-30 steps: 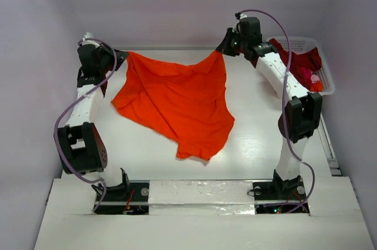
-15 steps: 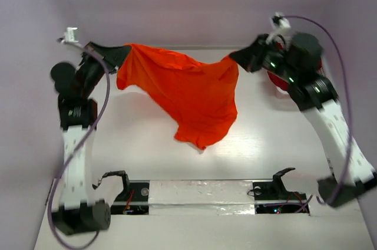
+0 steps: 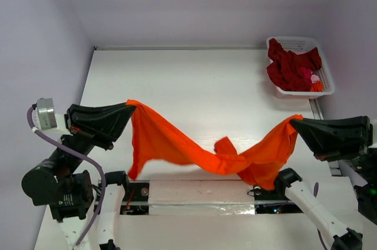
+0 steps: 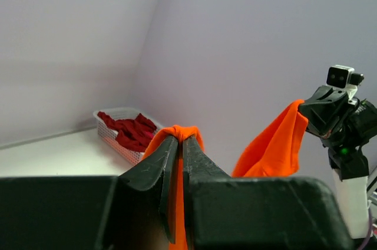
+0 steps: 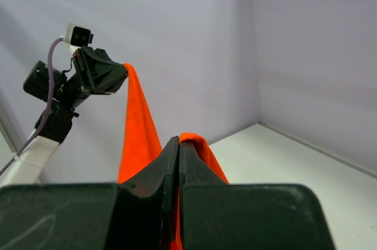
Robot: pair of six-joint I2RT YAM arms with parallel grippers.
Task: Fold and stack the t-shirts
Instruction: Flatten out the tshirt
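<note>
Top external view gives you the orange t-shirt (image 3: pixel 200 155) strung in the air between your two arms, over the near part of the table (image 3: pixel 194 79). It hangs as a sagging band, highest at both ends, and it dips and bunches into a twisted fold near the middle. A loose flap drops below the left end and a fuller fold hangs below the right end. Your left gripper (image 3: pixel 128 107) pinches the shirt's left end, with its fingers pressed together on a small peak of cloth. The left wrist view confirms this: orange fabric is squeezed between the two dark fingertips and pokes out above them. Your right gripper (image 3: pixel 294 123) does the same at the right end, and the right wrist view shows cloth folded over its closed tips. Both grippers point inward, facing each other across the table's near side. The dark red t-shirts (image 3: pixel 288 67) lie heaped in the white lattice basket (image 3: pixel 297 42), which sits at the far right corner of the table, well apart from the orange shirt. Pale walls close in the table on the left, far and right sides.
</note>
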